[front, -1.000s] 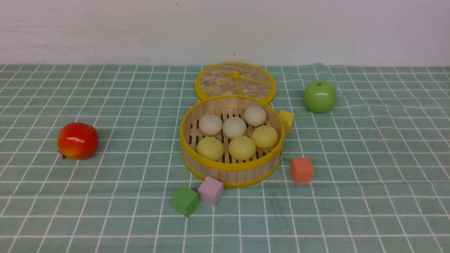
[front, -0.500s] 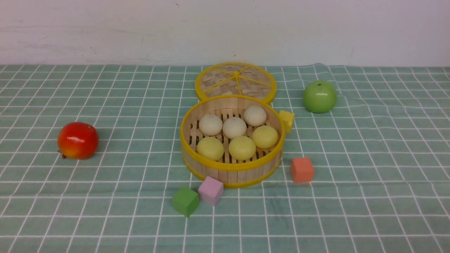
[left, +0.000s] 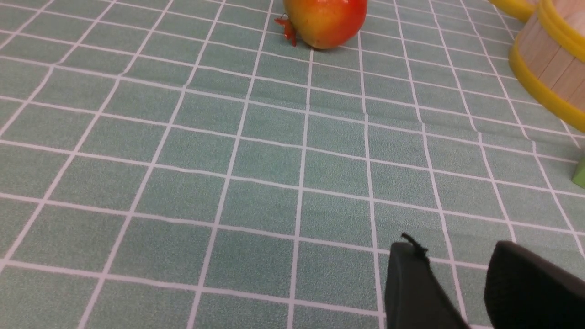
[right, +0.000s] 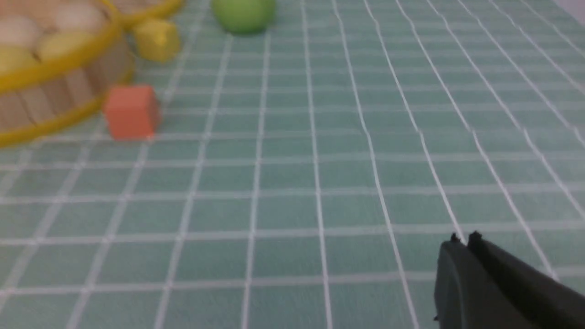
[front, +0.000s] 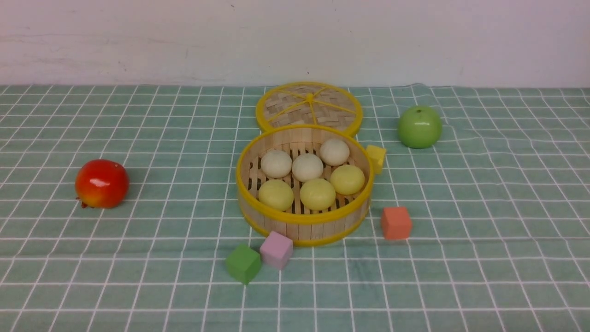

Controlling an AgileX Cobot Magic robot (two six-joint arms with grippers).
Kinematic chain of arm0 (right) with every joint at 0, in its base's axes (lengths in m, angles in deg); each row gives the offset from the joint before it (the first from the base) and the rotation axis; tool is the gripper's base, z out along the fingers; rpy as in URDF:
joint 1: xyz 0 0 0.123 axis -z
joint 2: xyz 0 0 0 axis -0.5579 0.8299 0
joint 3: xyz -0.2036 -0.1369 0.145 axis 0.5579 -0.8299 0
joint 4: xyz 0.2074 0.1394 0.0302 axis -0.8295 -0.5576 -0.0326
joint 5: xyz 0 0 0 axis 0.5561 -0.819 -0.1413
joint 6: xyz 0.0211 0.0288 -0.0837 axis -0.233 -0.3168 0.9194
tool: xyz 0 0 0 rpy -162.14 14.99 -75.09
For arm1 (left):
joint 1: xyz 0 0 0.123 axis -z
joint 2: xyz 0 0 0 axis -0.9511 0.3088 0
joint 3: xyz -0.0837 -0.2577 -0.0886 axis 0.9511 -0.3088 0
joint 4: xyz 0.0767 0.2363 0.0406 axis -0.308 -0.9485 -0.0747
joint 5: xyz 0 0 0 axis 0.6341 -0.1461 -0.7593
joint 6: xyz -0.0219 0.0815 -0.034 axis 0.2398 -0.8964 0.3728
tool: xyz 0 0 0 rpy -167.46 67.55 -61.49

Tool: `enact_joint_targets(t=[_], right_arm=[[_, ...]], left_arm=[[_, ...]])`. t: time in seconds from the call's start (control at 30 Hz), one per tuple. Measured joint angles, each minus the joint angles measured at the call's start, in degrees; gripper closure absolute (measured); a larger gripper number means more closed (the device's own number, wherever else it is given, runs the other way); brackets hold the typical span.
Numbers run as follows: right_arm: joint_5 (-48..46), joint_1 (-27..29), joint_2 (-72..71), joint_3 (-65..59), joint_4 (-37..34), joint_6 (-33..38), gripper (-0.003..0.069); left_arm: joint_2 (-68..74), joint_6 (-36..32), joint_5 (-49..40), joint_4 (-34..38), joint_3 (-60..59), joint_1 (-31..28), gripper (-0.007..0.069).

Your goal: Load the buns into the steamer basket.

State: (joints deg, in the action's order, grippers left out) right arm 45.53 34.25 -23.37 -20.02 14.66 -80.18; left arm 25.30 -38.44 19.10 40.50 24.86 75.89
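Observation:
The steamer basket [front: 304, 228] stands mid-table in the front view, and several buns lie inside it: cream ones [front: 307, 167] at the back, pale yellow ones [front: 317, 193] in front. Neither gripper shows in that view. In the left wrist view my left gripper [left: 457, 256] hovers low over bare cloth, open with nothing between its fingers, and the basket's wall [left: 548, 59] is far off at the frame's edge. My right gripper [right: 464, 240] is shut and empty, well away from the basket [right: 55, 96] and the blurred buns [right: 59, 43].
A flat woven lid [front: 309, 107] lies behind the basket. A red pomegranate [front: 102, 183] sits at the left and a green apple [front: 419, 127] at the back right. Green [front: 243, 263], pink [front: 276, 249], orange [front: 395, 222] and yellow [front: 376, 157] cubes ring the basket.

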Motion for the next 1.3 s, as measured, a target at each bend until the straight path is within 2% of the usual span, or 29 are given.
enact_joint_targets(t=[0.2, 1.3], right_arm=[[2.4, 0.6, -0.1, -0.4, 0.0, 0.1, 0.0652], [2.5, 0.6, -0.1, -0.5, 0.0, -0.4, 0.0624]], left_arm=[[0.0, 0.0, 0.0, 0.0, 0.0, 0.0, 0.0386], [0.0, 0.0, 0.0, 0.0, 0.0, 0.0, 0.0386]])
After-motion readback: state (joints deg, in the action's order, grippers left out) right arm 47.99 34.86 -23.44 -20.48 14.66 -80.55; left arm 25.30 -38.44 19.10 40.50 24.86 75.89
